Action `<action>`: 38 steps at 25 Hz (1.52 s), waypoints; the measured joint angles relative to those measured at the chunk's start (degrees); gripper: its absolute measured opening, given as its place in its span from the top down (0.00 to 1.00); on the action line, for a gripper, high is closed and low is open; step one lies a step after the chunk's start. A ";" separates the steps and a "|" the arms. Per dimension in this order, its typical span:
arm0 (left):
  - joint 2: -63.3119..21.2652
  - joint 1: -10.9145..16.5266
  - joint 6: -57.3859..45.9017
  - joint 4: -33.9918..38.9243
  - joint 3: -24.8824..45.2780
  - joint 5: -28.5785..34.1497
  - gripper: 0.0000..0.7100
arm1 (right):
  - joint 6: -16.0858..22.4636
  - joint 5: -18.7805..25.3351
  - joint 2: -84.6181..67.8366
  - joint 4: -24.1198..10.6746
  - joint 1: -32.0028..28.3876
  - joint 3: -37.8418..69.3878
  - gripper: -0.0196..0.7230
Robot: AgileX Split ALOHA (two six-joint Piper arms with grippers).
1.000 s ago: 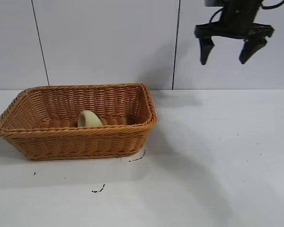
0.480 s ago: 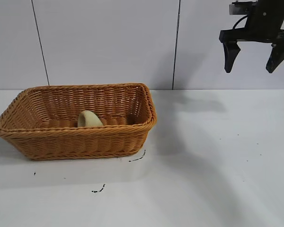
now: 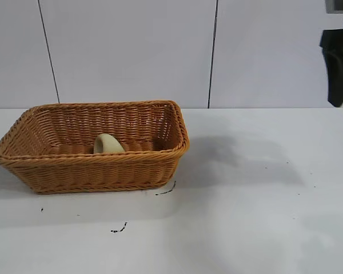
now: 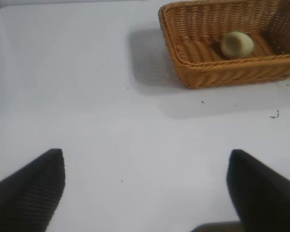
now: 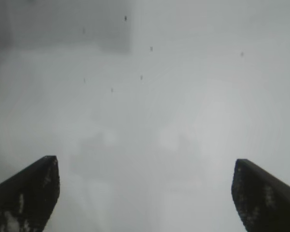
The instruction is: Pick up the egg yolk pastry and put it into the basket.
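The pale yellow-cream egg yolk pastry (image 3: 107, 144) lies tilted inside the orange-brown wicker basket (image 3: 91, 169) at the table's left; both also show in the left wrist view, the pastry (image 4: 237, 45) in the basket (image 4: 217, 75). My right gripper (image 5: 145, 166) is open and empty, high above the table at the far right edge of the exterior view, where only one finger (image 3: 335, 71) shows. My left gripper (image 4: 146, 162) is open and empty over bare table, well away from the basket, and is out of the exterior view.
The white table (image 3: 246, 200) has small dark specks in front of the basket (image 3: 119, 229). A panelled white wall (image 3: 131, 51) stands behind.
My right gripper has moved rightward, away from the basket, until it is mostly past the exterior view's right edge. The pastry and basket have not moved.
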 joint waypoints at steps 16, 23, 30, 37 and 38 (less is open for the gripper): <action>0.00 0.00 0.00 0.00 0.00 0.00 0.02 | -0.05 -11.01 -56.96 2.21 0.00 39.57 0.04; 0.00 0.00 0.00 0.00 0.00 0.00 0.02 | 0.22 -10.60 -76.88 2.20 0.00 45.46 0.04; 0.00 0.00 0.00 0.00 0.00 0.00 0.02 | 0.24 -10.60 -88.18 2.26 0.00 45.46 0.04; 0.00 0.00 0.00 0.00 0.00 0.00 0.02 | 0.24 -10.60 -91.40 2.73 0.00 45.46 0.04; 0.00 0.00 0.00 0.00 0.00 0.00 0.02 | 0.24 -10.60 -91.40 2.84 0.00 45.46 0.04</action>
